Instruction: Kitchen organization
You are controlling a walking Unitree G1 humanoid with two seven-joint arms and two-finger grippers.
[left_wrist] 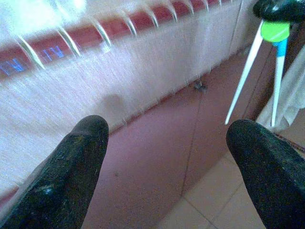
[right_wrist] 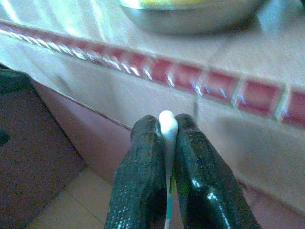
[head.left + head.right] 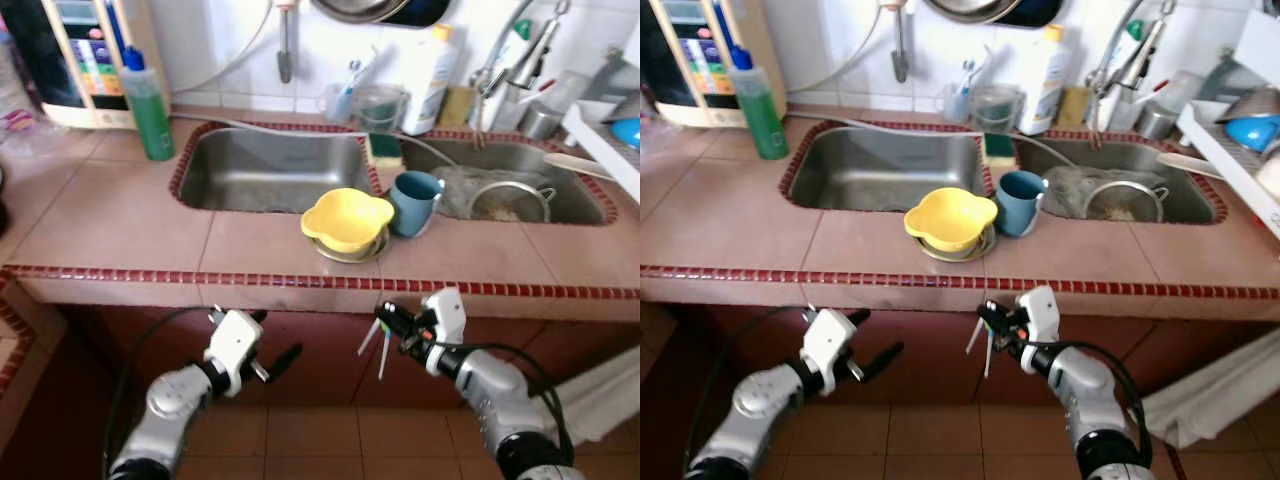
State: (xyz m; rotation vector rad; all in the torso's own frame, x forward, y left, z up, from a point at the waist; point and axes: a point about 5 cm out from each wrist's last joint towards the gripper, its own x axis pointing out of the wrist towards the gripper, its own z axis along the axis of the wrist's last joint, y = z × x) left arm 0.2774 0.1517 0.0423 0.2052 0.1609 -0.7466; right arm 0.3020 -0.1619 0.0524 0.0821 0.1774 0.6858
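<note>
Chopsticks (image 3: 378, 345) hang point-down from the right gripper (image 3: 392, 322), its jaws pinched tight on their tops, below the counter (image 3: 130, 215) edge. The left gripper (image 3: 268, 362) is wide open, holding nothing.

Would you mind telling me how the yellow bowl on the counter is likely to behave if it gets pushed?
The yellow bowl looks like light plastic, so it would probably slide easily. It sits nested in a metal dish, so a push may shift both or tip it out. Its wavy rim might slip from an end effector.
</note>
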